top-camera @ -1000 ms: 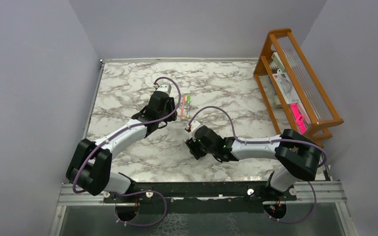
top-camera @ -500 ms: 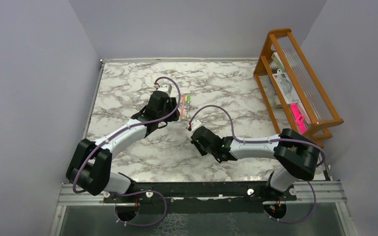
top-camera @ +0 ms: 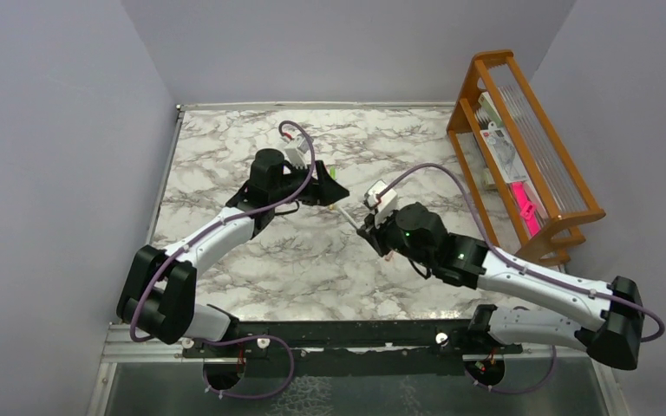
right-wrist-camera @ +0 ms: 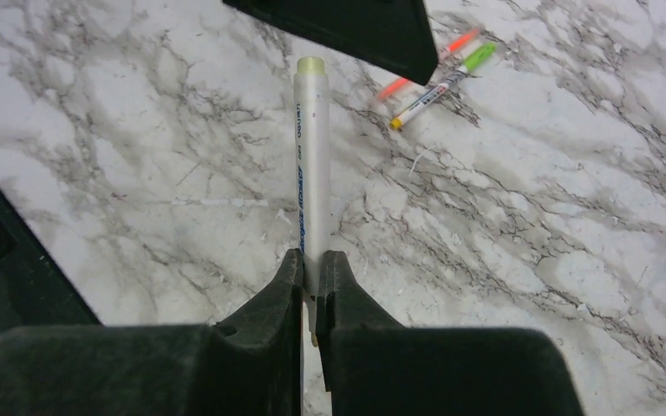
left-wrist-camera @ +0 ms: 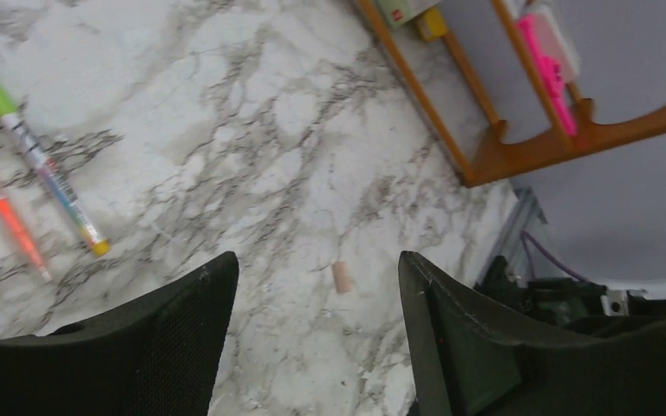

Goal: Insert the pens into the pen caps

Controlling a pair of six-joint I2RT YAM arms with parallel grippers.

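My right gripper (right-wrist-camera: 312,260) is shut on the lower end of a whitish-grey pen (right-wrist-camera: 312,173), which sticks out ahead of the fingers above the table. From above, this pen (top-camera: 353,220) points toward my left gripper (top-camera: 329,192). The left gripper (left-wrist-camera: 316,264) stands open with nothing between its fingers. A tan pen cap (left-wrist-camera: 342,276) lies on the marble below it, seen between the jaws. Two more pens lie side by side on the table, one whitish with a bright green cap (left-wrist-camera: 30,156) on its end and one orange-red (left-wrist-camera: 4,208).
A wooden rack (top-camera: 529,130) holding a pink item and packets stands at the table's right edge. Grey walls close in the left, back and right sides. The two grippers face each other closely near the table's middle.
The right gripper shut on the whitish pen and lifted it up and to the right. The left gripper opened wider and turned to the right, out over the two lying pens.
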